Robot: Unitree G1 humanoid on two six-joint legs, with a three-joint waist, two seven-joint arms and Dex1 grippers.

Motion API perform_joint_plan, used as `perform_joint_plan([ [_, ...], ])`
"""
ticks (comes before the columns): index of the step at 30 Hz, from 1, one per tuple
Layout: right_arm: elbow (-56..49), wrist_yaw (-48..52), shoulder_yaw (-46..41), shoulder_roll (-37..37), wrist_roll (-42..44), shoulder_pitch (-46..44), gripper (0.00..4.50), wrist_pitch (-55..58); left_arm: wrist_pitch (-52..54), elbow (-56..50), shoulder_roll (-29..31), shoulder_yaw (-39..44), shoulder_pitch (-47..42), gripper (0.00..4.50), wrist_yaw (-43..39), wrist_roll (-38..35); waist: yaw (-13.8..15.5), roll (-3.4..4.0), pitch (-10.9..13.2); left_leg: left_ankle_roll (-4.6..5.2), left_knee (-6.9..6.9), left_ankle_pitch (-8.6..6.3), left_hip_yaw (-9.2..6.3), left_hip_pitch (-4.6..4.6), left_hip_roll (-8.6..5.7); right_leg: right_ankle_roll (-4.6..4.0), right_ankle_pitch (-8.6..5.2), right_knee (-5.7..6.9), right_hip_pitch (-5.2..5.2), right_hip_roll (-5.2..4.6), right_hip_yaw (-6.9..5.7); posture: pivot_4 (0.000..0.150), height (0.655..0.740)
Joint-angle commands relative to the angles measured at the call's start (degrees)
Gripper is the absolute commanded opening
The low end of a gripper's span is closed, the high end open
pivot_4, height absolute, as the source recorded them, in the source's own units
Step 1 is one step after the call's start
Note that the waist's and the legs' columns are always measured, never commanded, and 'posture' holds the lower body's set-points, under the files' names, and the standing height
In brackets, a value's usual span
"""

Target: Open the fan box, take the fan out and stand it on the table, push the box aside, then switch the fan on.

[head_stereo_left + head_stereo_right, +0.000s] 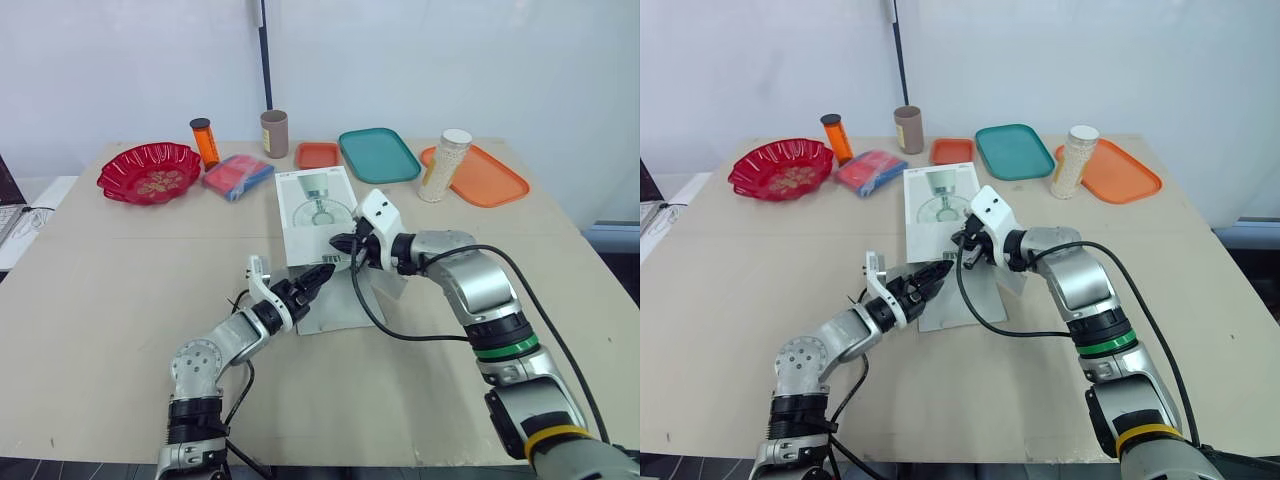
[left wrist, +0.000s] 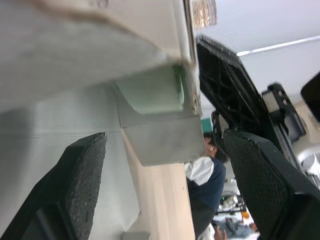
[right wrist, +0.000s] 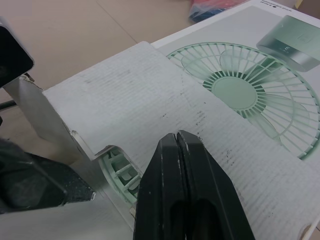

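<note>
Down at the near end of the fan box (image 1: 318, 205), lying flat in the middle of the bench (image 1: 120, 290), the left pincer (image 1: 318, 276) is spread wide. Its black fingers (image 2: 75, 190) sit either side of the box's corner; touching or not, I can't tell. The end flaps are folded out, and there in the mouth is the pale green grille of the fan (image 3: 119, 172), inside the box.

Just beyond, the right pincer (image 3: 178, 137) is pinched tight with nothing between its fingers. Its tips are down at the box's top panel, close to the opening, on the near side of the printed fan picture.

Past the box's far end sit a small orange tray (image 1: 318, 155), a brown cup (image 1: 274, 133) and a teal tray (image 1: 378, 154). Off to the box's far left are a blue-and-red packet (image 1: 238, 177), an orange bottle (image 1: 205, 141) and a red bowl (image 1: 148, 172). To its far right, a jar of white beads (image 1: 445, 165) stands at the edge of a large orange tray (image 1: 490, 178).
</note>
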Motion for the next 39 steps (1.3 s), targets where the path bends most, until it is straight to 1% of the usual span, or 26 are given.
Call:
perform_joint_plan([
  [1, -1.1, 0.7, -0.1, -0.4, 0.2, -0.8, 0.00, -0.1, 2.8, 2.1, 0.2, -0.1, 4.7, 3.93, 2.8, -0.2, 0.0, -0.01, 0.0, 0.00, -0.01, 0.00, 0.00, 0.00, 0.01, -0.01, 0.00, 0.00, -0.01, 0.00, 0.00, 0.150, 0.7400],
  [8, -1.1, 1.5, 0.0, -1.0, 0.0, -1.1, 0.00, 0.2, 4.4, -2.2, 1.4, -1.2, 8.3, 3.93, 3.6, -2.9, -0.1, -0.02, 0.0, -0.04, -0.04, -0.03, 0.03, 0.00, 0.03, -0.06, -0.03, -0.01, -0.04, 0.01, 0.02, 0.150, 0.7400],
  [12, -0.9, 1.9, 0.1, -1.2, -0.1, -1.3, 0.00, 0.2, 4.0, -2.6, 0.8, -1.4, 9.3, 3.93, 5.1, -4.8, -0.1, -0.03, 0.0, -0.02, -0.04, -0.04, 0.03, 0.00, 0.04, -0.06, -0.03, -0.01, -0.05, 0.02, 0.04, 0.150, 0.7400],
  [14, -0.7, 2.0, 0.1, -1.2, -0.1, -1.5, 0.00, 0.1, 3.8, -3.2, 0.8, -1.8, 9.6, 3.93, 5.3, -5.5, -0.2, -0.13, 0.1, -0.02, -0.04, -0.04, 0.06, 0.00, 0.05, -0.06, -0.04, -0.02, -0.07, 0.02, 0.06, 0.150, 0.7400],
  [15, -0.5, 2.1, 0.2, -1.3, -0.2, -1.6, 0.00, 0.0, 3.9, -3.6, 1.0, -2.2, 9.8, 3.93, 5.2, -5.9, -0.2, -0.34, 0.3, -0.02, -0.07, -0.04, 0.08, -0.03, 0.05, -0.07, -0.03, -0.02, -0.15, 0.04, 0.09, 0.150, 0.7400],
  [16, -0.4, 2.2, 0.2, -1.3, -0.1, -1.7, 0.00, 0.1, 4.1, -4.0, 1.0, -2.6, 10.0, 3.93, 5.1, -6.7, -0.2, -0.37, 0.3, -0.06, -0.08, -0.03, 0.03, -0.11, 0.11, -0.32, 0.08, -0.02, -0.20, 0.09, 0.06, 0.150, 0.7400],
  [20, -0.7, 2.6, 0.4, -1.3, 0.0, -1.7, 0.00, 0.5, 4.8, -3.2, 0.4, -4.2, 11.4, 3.93, 6.3, -7.7, -0.1, -0.41, 0.3, -0.27, -0.08, 0.06, 0.06, -0.26, 0.08, -0.34, 0.09, -0.02, -0.37, 0.04, 0.08, 0.150, 0.7400],
  [24, -0.9, 2.9, 0.8, -1.7, -0.2, -1.8, 0.00, 0.8, 2.7, -3.1, -0.2, -4.6, 11.0, 3.93, 4.4, -7.0, -0.1, -0.45, 0.3, -0.32, -0.08, 0.08, 0.06, -0.36, 0.06, -0.34, 0.09, -0.02, -0.46, 0.01, 0.08, 0.150, 0.7400],
  [29, -1.0, 2.9, 0.8, -1.7, -0.1, -1.8, 0.00, 1.0, 1.1, -5.1, 0.0, -5.1, 10.1, 3.93, 1.0, -8.9, -0.1, -0.54, 0.4, -0.32, -0.07, 0.08, 0.08, -0.41, 0.06, -0.34, 0.09, -0.02, -0.50, 0.02, 0.07, 0.150, 0.7400],
  [33, -0.5, 2.6, 0.8, -1.2, -0.1, -2.1, 0.00, 0.6, 1.1, -6.3, 0.7, -5.3, 9.7, 3.93, 0.6, -10.3, -0.1, -0.67, 0.5, -0.32, -0.07, 0.08, 0.08, -0.46, 0.06, -0.34, 0.09, -0.02, -0.57, 0.02, 0.08, 0.150, 0.7400],
  [35, -0.2, 2.5, 0.9, -1.0, -0.2, -2.3, 0.00, 0.4, 0.9, -7.8, 0.7, -5.1, 9.6, 3.93, 0.0, -12.1, -0.1, -0.70, 0.5, -0.33, -0.07, 0.08, 0.07, -0.48, 0.07, -0.35, 0.10, -0.02, -0.59, 0.02, 0.07, 0.150, 0.7400],
  [39, 0.1, 2.5, 1.1, -0.7, -0.3, -2.3, 0.00, 0.0, -1.6, -7.7, 0.4, -4.5, 9.0, 3.93, -0.3, -12.4, -0.1, -0.78, 0.6, -0.34, -0.06, 0.09, 0.08, -0.51, 0.08, -0.36, 0.11, -0.02, -0.63, 0.02, 0.08, 0.150, 0.7400],
])
